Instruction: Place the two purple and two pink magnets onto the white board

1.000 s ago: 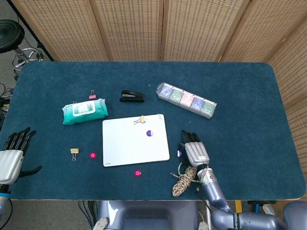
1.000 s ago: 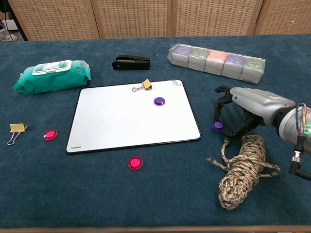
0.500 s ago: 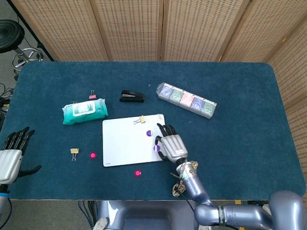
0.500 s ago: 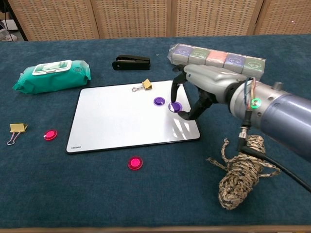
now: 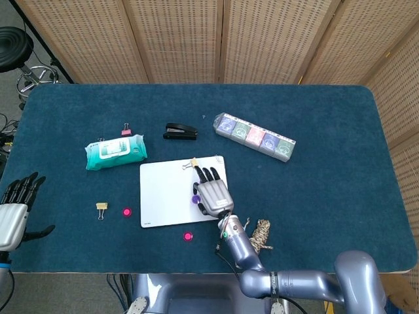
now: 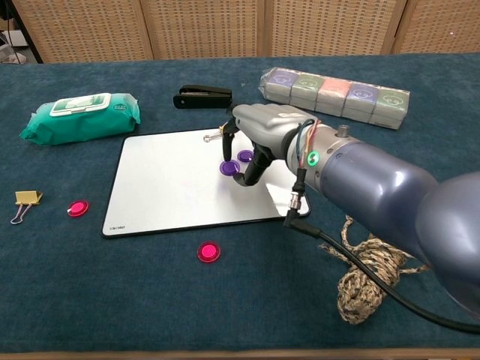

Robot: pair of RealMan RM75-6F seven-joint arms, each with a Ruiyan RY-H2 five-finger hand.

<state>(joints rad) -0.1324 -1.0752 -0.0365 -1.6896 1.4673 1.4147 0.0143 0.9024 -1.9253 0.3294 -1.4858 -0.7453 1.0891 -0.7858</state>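
I have one round purple magnet (image 6: 245, 156) lying on the flat white board (image 6: 172, 187), my right hand (image 6: 251, 142) pinches the second purple magnet (image 6: 229, 168) just above it, both pink magnets (image 6: 208, 251) (image 6: 77, 208) wait on the blue cloth, left hand (image 5: 14, 209) idle, fingers spread.

My right hand (image 6: 251, 146) and its forearm lie across the right half of the white board (image 6: 165, 187), blocking that side; the board's left half is bare. At its far edge a binder clip (image 6: 223, 131) sits, with the stapler (image 6: 203, 96) and wipes pack (image 6: 79, 117) beyond. The rope coil (image 6: 371, 277) crowds the near right of the worktop (image 6: 112, 300). Between the two pink magnets (image 6: 208, 251) (image 6: 77, 208) I see the board's near left corner.
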